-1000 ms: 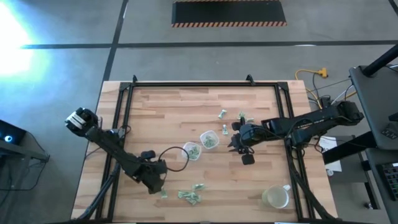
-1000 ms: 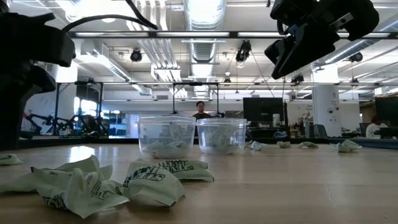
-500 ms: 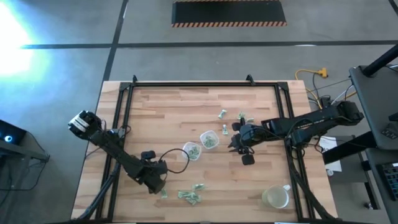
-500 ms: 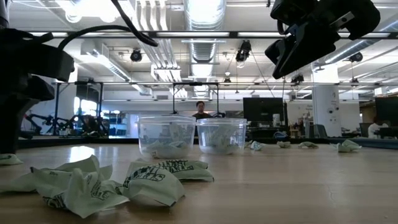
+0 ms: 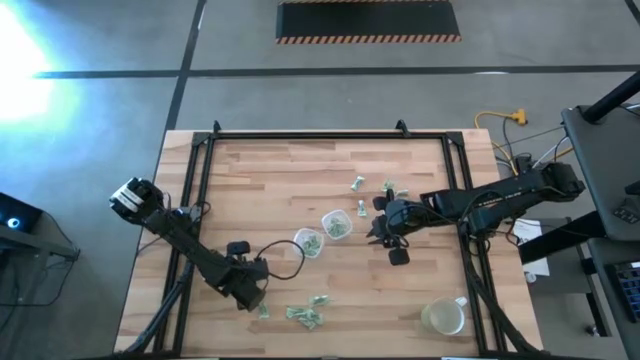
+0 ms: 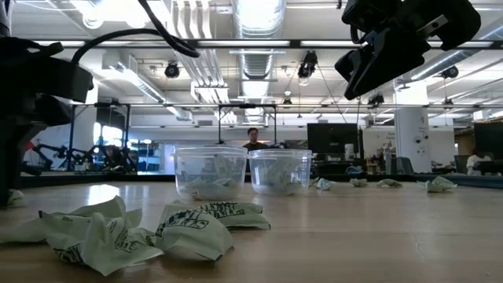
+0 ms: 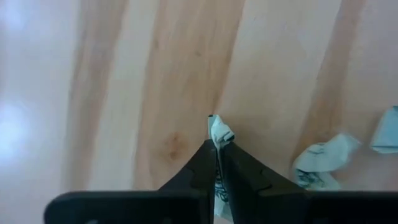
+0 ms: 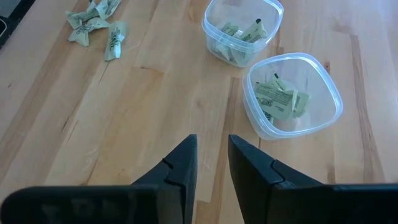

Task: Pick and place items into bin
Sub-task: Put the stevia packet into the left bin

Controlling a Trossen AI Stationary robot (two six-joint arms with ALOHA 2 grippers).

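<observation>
The items are small crumpled green-and-white wrapper pieces. A few (image 5: pixel 305 316) (image 6: pixel 118 232) lie near the table's near edge, and others (image 5: pixel 357 184) lie farther back. Two clear tubs (image 5: pixel 309 242) (image 5: pixel 337 226) at mid-table hold several pieces (image 8: pixel 277 98). My left gripper (image 5: pixel 260 306) (image 7: pixel 216 148) points down near the near edge, shut on one piece (image 7: pixel 219 132). My right gripper (image 5: pixel 378 230) (image 8: pixel 212 149) hangs above the table to the right of the tubs. It is open, with nothing between its fingers. My left gripper pinches a wrapper piece between its two fingertips, coming from above and pointing down. One crumpled end (image 7: pixel 217 126) sticks out past the tips. The rest is partly hidden between the fingers. The piece (image 6: pixel 11 196) sits at table height.
A yellowish-white mug (image 5: pixel 444 317) stands at the near right corner. Black frame rails (image 5: pixel 200 170) run along the table's left, right and far sides. Bare wood lies between the tubs and the left rail. A person shows far off in the room behind the tubs in the low view.
My left arm has dipped slightly toward the piece near the table's near edge. My right arm, the tubs and the loose pieces have kept still.
</observation>
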